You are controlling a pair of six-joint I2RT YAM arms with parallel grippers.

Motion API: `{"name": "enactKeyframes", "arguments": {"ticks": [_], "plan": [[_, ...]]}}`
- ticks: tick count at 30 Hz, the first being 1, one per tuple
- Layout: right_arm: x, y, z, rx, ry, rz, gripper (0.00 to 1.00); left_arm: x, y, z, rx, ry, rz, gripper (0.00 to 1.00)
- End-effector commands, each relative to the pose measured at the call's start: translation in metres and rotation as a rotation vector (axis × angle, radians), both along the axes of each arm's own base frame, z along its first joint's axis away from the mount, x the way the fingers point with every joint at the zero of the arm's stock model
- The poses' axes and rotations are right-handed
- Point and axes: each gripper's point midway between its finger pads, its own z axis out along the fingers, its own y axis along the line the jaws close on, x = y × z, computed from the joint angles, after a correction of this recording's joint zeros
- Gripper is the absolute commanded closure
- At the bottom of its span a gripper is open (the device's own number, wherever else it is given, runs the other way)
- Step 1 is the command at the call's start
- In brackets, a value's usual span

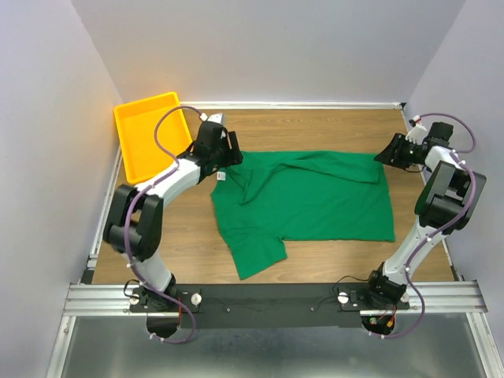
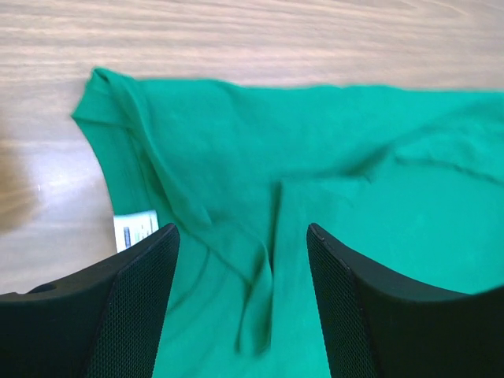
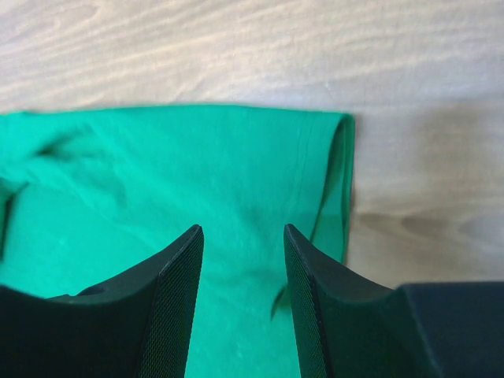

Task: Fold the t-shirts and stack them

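Green t-shirt (image 1: 315,201) rumpled across the middle of the bench (image 1: 315,122), my left end effector (image 2: 242,232) released over its tagged left end, my right end effector (image 3: 240,230) released over its far right corner

The t-shirt (image 1: 315,197) is soft matt cloth, the worktop (image 1: 315,126) is smooth grained wood, and the tray (image 1: 146,134) is slightly glossy plastic.

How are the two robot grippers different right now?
The left gripper hangs over the collar end of the t-shirt, by the white tag; the right gripper is over the hem end. The left gripper's jaws gape wider than the right gripper's. Both are open, holding nothing.
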Motion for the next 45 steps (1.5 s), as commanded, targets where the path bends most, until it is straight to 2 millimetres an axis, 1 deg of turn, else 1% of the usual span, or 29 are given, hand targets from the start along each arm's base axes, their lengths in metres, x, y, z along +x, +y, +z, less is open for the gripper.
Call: {"name": "enactKeyframes", "arguments": {"ticks": [1,2,4,5,6,8,9,10,12,13,15,16,18,19,20,21,23,24,25,27,29,30,31,33,34,36,37,40,45], "plan": [[0.014,0.004,0.001,0.054,0.027,-0.025,0.47,0.026,0.017,-0.014,0.068,0.062,0.172,0.27],[0.016,0.004,0.000,0.057,0.030,-0.029,0.47,0.033,0.021,-0.012,0.091,0.062,0.203,0.27],[0.017,0.004,-0.001,0.072,0.042,-0.045,0.47,0.037,0.027,-0.027,0.126,0.101,0.238,0.28],[0.018,0.005,-0.002,0.073,0.046,-0.045,0.47,0.044,0.028,-0.022,0.134,0.092,0.252,0.28],[0.017,0.004,-0.003,0.074,0.049,-0.047,0.47,0.045,0.028,-0.032,0.152,0.112,0.259,0.29],[0.017,0.005,-0.004,0.074,0.052,-0.048,0.47,0.047,0.031,-0.038,0.176,0.132,0.274,0.30],[0.016,0.005,-0.005,0.073,0.053,-0.047,0.47,0.051,0.032,-0.036,0.179,0.129,0.278,0.30],[0.016,0.004,-0.006,0.070,0.057,-0.049,0.47,0.051,0.032,-0.043,0.192,0.145,0.276,0.32],[0.016,0.004,-0.006,0.068,0.057,-0.049,0.47,0.055,0.032,-0.044,0.203,0.147,0.278,0.33],[0.016,0.004,-0.007,0.068,0.058,-0.051,0.47,0.055,0.032,-0.052,0.215,0.164,0.271,0.33],[0.016,0.004,-0.007,0.066,0.059,-0.051,0.47,0.059,0.031,-0.054,0.218,0.167,0.267,0.33],[0.016,0.003,-0.008,0.065,0.059,-0.052,0.47,0.059,0.029,-0.059,0.221,0.174,0.261,0.35],[0.016,0.003,-0.007,0.066,0.059,-0.054,0.47,0.065,0.027,-0.057,0.219,0.167,0.260,0.41],[0.017,0.004,-0.006,0.068,0.058,-0.052,0.47,0.066,0.027,-0.062,0.226,0.176,0.258,0.42],[0.016,0.004,-0.006,0.069,0.057,-0.053,0.47,0.071,0.025,-0.059,0.220,0.165,0.259,0.47],[0.016,0.004,-0.006,0.071,0.058,-0.052,0.47,0.072,0.024,-0.064,0.227,0.172,0.256,0.52],[0.015,0.005,-0.007,0.073,0.062,-0.053,0.47,0.078,0.025,-0.064,0.232,0.170,0.266,0.52],[0.013,0.006,-0.008,0.075,0.066,-0.053,0.47,0.079,0.025,-0.070,0.241,0.180,0.265,0.57],[0.012,0.006,-0.007,0.073,0.064,-0.051,0.47,0.079,0.026,-0.073,0.248,0.190,0.269,0.58],[0.011,0.006,-0.008,0.071,0.066,-0.051,0.47,0.083,0.026,-0.074,0.248,0.191,0.268,0.75],[0.010,0.006,-0.007,0.063,0.065,-0.050,0.47,0.084,0.026,-0.077,0.257,0.195,0.264,0.88],[0.010,0.005,-0.007,0.059,0.062,-0.052,0.47,0.085,0.027,-0.076,0.257,0.191,0.266,0.96],[0.011,0.004,-0.006,0.049,0.062,-0.055,0.47,0.086,0.028,-0.070,0.256,0.176,0.267,1.00],[0.014,0.000,-0.005,0.041,0.058,-0.066,0.47,0.087,0.033,-0.064,0.257,0.161,0.276,1.00],[0.016,-0.003,-0.005,0.031,0.064,-0.085,0.47,0.089,0.035,-0.054,0.245,0.139,0.280,1.00],[0.022,-0.008,-0.004,0.026,0.064,-0.108,0.47,0.088,0.043,-0.052,0.239,0.135,0.287,1.00],[0.024,-0.010,-0.005,0.026,0.069,-0.122,0.47,0.088,0.046,-0.045,0.230,0.123,0.292,1.00],[0.035,-0.013,-0.010,0.066,0.091,-0.160,0.47,0.089,0.057,-0.045,0.207,0.119,0.294,1.00],[0.049,-0.017,-0.021,0.100,0.111,-0.185,0.48,0.095,0.052,-0.047,0.164,0.114,0.224,1.00]]}}
